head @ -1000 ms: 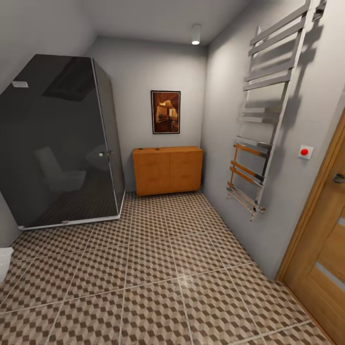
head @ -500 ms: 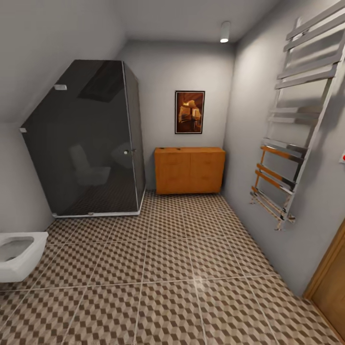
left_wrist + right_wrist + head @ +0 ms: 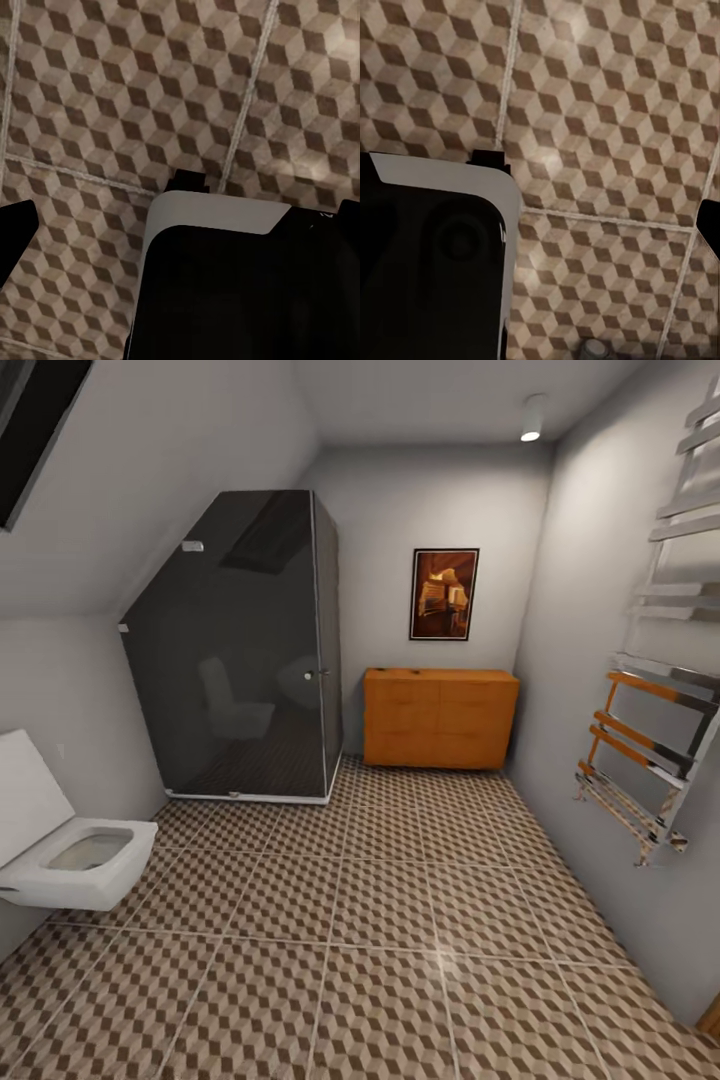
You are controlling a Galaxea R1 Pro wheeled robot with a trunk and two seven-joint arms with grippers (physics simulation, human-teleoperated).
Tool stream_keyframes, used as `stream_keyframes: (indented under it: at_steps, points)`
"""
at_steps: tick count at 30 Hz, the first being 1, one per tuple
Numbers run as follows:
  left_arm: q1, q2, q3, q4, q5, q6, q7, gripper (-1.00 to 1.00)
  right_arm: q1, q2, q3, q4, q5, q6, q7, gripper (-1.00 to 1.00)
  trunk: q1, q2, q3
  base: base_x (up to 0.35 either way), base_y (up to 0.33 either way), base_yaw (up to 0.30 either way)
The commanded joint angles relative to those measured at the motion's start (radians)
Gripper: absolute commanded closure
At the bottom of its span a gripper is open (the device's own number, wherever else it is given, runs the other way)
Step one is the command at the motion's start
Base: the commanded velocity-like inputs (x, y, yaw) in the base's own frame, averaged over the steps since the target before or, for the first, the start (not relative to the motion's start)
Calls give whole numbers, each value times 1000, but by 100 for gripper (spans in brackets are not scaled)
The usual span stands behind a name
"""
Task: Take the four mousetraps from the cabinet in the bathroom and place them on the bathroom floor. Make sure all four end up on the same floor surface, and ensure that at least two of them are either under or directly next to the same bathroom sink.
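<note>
the head view looks across the bathroom floor (image 3: 380, 920), its large square tiles patterned with small brown, tan and cream cubes. a dark glass shower cubicle (image 3: 245, 660) stands in the far left corner, and an orange-brown wooden cabinet (image 3: 440, 717) sits against the back wall beside it, with a framed picture (image 3: 444, 594) hanging above. a white wall-hung toilet (image 3: 70, 855) with its lid raised is at the left, and a chrome towel rail (image 3: 655, 755) is mounted on the right wall. a ceiling spotlight (image 3: 533, 422) glows near the back. in the left wrist view the same cube tiles lie beneath the left claw (image 3: 184, 225), with a white-edged dark part of the robot in front; whether its fingers are apart or together cannot be told. in the right wrist view the tiled floor likewise lies under the right claw (image 3: 592, 217), whose state also cannot be told.
</note>
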Motion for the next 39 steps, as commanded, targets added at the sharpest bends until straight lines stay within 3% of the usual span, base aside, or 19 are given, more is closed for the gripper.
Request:
stream_keyframes:
  at_steps: [1,16,39]
  points:
    - [-1,0,-8,0,8,0,4,-100,-1,0,7,3,0,-6,-3,-100,0,-1,-1,0,0,152]
    - [-1,0,-8,0,8,0,4,-100,-1,3,7,3,-4,-9,-5,-100,0,-1,-1,0,0,25]
    - [-1,-2,-5,0,12,0,4,-100,-1,-2,-2,2,-22,-17,-8,-100,0,-1,-1,0,0,-230]
